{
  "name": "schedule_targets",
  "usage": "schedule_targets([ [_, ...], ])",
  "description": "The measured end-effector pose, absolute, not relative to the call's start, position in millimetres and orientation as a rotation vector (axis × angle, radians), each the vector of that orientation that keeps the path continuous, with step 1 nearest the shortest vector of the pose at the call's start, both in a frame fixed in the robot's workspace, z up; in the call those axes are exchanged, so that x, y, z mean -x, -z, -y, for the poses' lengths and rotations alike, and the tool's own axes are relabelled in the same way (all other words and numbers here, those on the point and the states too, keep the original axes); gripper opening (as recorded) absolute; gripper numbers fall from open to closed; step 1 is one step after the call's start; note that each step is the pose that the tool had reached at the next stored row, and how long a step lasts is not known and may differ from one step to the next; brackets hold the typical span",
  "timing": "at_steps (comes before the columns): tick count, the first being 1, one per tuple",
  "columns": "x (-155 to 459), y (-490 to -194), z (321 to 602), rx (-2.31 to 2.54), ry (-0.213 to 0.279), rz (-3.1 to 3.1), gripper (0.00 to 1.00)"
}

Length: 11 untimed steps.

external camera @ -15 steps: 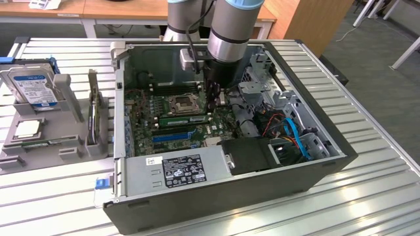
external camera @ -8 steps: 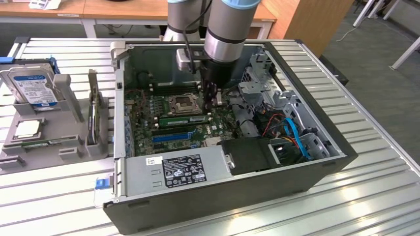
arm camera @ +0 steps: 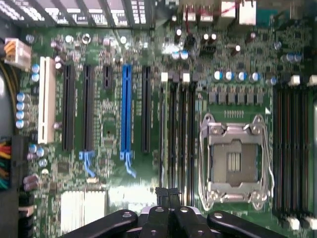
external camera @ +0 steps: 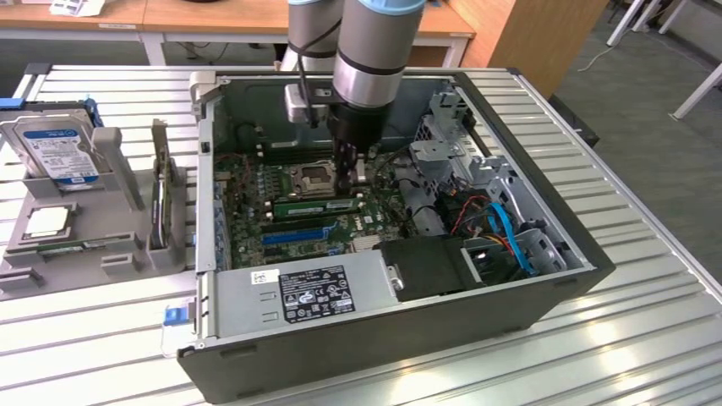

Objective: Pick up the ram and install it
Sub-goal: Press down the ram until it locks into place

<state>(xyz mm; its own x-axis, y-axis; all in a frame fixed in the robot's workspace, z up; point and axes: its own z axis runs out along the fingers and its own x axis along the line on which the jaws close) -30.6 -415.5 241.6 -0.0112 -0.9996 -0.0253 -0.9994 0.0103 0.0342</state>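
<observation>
One robot arm (external camera: 367, 59) reaches down into one open computer case (external camera: 542, 254) that lies on its side on the tabletop (external camera: 631, 338), and its gripper (external camera: 350, 165) hangs just above the motherboard (external camera: 293, 211), beside the one CPU socket (external camera: 313, 178). The fingers (arm camera: 171, 218) are pressed together with no gap and hold nothing. One ram (external camera: 318, 206), a green stick, stands already in a slot between the socket and the blue expansion slot (external camera: 299, 233), just below the gripper in the exterior view. In that view I count also one power supply (external camera: 304, 292) with a black label at the near edge of the case, one bundle of blue and orange cables (external camera: 508, 237) at the exterior view's right, and, at the exterior view's left, one grey holder (external camera: 79, 245) that carries one hard drive (external camera: 57, 152) with a blue label and one CPU chip (external camera: 46, 222). The wrist view looks straight down on the board and shows what the other cannot: one white slot (arm camera: 46, 99), one blue slot (arm camera: 126, 109), four black expansion slots (arm camera: 68, 106), and two groups of memory slots (arm camera: 181, 144) on both sides of the socket frame (arm camera: 235, 158). The tabletop is made of ribbed metal bars; behind it stand wooden desks (external camera: 226, 17) on a grey floor (external camera: 665, 169).
</observation>
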Motion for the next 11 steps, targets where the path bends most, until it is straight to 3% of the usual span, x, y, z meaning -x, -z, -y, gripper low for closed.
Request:
schedule_targets([
  [11, 64.9, -241.3, 415.5, -2.205, 0.066, 2.228, 0.1],
])
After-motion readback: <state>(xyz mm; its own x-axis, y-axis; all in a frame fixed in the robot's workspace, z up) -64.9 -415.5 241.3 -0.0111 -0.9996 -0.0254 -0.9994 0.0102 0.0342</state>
